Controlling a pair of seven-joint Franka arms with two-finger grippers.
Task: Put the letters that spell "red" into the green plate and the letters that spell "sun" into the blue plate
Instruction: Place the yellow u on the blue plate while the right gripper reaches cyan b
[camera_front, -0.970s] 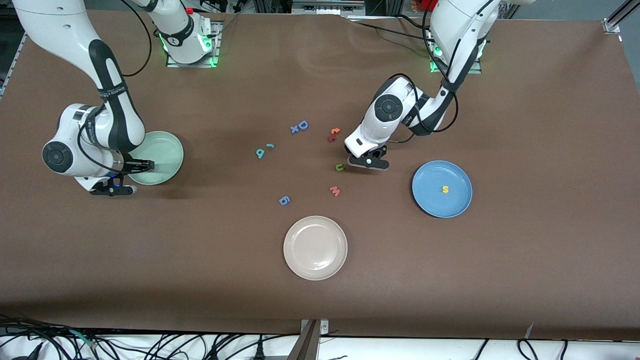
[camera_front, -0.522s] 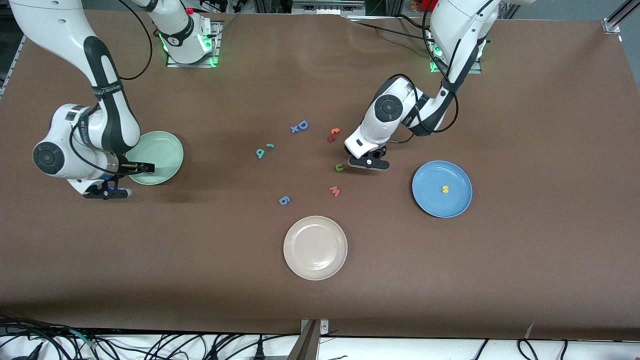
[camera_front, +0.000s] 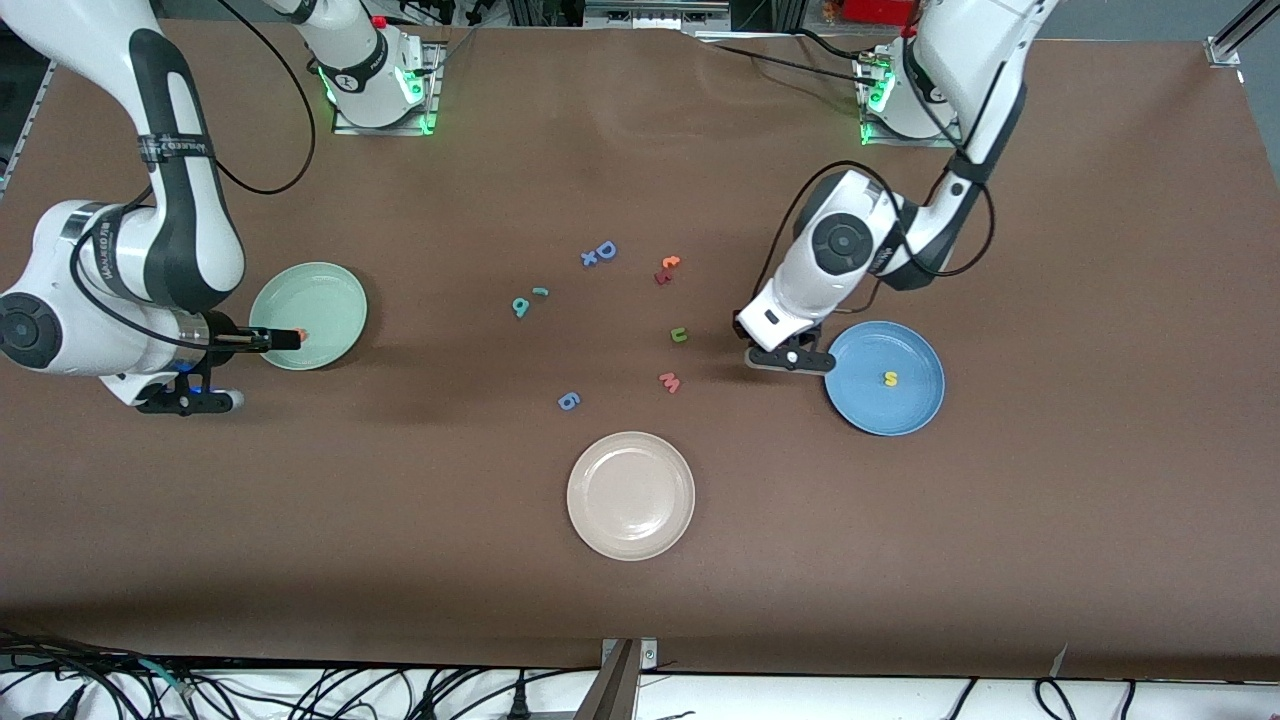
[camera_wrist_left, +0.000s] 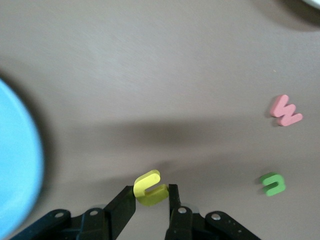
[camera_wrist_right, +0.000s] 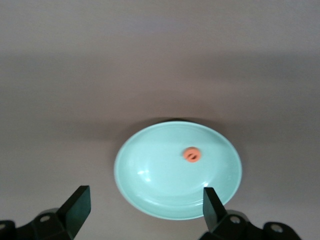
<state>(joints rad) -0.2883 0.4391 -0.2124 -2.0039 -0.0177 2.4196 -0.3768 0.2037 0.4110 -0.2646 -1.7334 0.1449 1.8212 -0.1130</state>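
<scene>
Two glossy white arms, left arm (camera_front: 850, 250) and right arm (camera_front: 130, 270): black joint bands, round grey end caps, looping black cables, black fingers (camera_wrist_right: 77, 207), green-lit bases.

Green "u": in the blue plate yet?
No. In the front view the green "u" lies on the bare table, apart from the blue plate, which holds only the yellow "s".

You have the "e" (camera_front: 301, 335) lying in the green plate (camera_front: 330, 290) at the right arm's end of the tabletop (camera_front: 1050, 520). The "s" (camera_front: 890, 378) lies in the blue plate (camera_front: 905, 415); the "u" (camera_front: 679, 335) sits between both plates.
</scene>
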